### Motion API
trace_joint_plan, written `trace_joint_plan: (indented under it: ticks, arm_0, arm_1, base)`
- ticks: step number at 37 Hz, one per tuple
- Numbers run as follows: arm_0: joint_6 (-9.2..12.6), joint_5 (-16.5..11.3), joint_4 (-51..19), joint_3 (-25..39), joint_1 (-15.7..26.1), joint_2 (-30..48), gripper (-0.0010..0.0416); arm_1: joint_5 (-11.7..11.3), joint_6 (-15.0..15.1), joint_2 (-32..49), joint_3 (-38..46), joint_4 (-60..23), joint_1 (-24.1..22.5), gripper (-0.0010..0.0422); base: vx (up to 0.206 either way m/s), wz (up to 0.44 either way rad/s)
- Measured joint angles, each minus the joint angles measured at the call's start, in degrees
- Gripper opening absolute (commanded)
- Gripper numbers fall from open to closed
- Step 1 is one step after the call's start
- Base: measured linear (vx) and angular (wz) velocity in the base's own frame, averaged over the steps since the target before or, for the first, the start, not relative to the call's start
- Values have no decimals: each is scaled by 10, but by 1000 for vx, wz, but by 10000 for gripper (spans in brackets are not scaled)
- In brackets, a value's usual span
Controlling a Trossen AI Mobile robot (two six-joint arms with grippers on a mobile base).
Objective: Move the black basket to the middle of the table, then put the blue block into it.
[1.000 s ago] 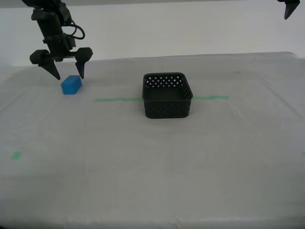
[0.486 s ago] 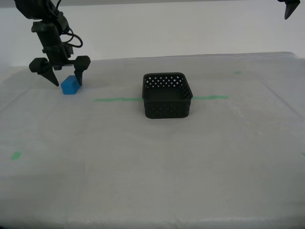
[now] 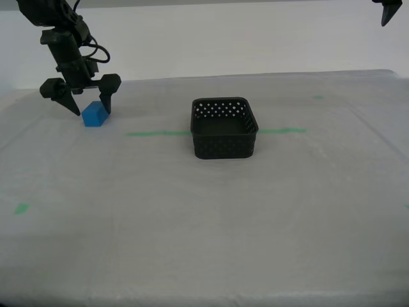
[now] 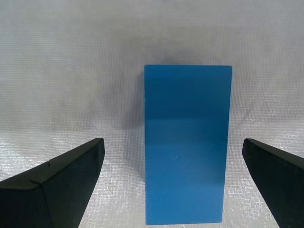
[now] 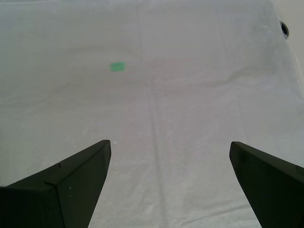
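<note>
Since a second ago the second gripper [image 3: 80, 103] has been lowered around the blue block [image 3: 94, 114]; over the last half second almost nothing has shifted; descent is judged finished, or nearly so.

Near to far: the near half of the table [image 3: 204, 256] carries only a small green tape bit [image 3: 22, 208] toward the exterior view's left edge; the black basket [image 3: 223, 127] sits mid-table on the green tape line [image 3: 156, 133], so the first step is judged done; the blue block lies further back, near the far corner on the exterior view's left, well apart from the basket.

Second gripper: jaws spread wide, fingertips straddling the block with a clear gap each side in the second wrist view; block [image 4: 185, 142] off-centre, nearer one finger; nothing gripped yet.

First gripper [image 5: 168, 185]: jaws wide, nothing between them, only bare table and a tape bit seen below; one arm's tip is seen at the exterior view's top right corner.

Next call: close on the block, lift, carry to the basket.
</note>
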Motion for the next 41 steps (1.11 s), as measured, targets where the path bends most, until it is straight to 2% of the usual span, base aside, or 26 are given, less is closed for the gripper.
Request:
trace_joint_plan:
  ticks: [25,32,41]
  arm_0:
    - [0,0,0,0,0,0,351]
    - [0,0,0,0,0,0,350]
    - [0,0,0,0,1,0,350]
  arm_1:
    - [0,9,0,0,-12,-1,395]
    - [0,11,0,0,-13,-1,351]
    - [11,13,0,0,-16,-2,266]
  base:
    - [0,0]
    - [0,0]
    - [0,0]
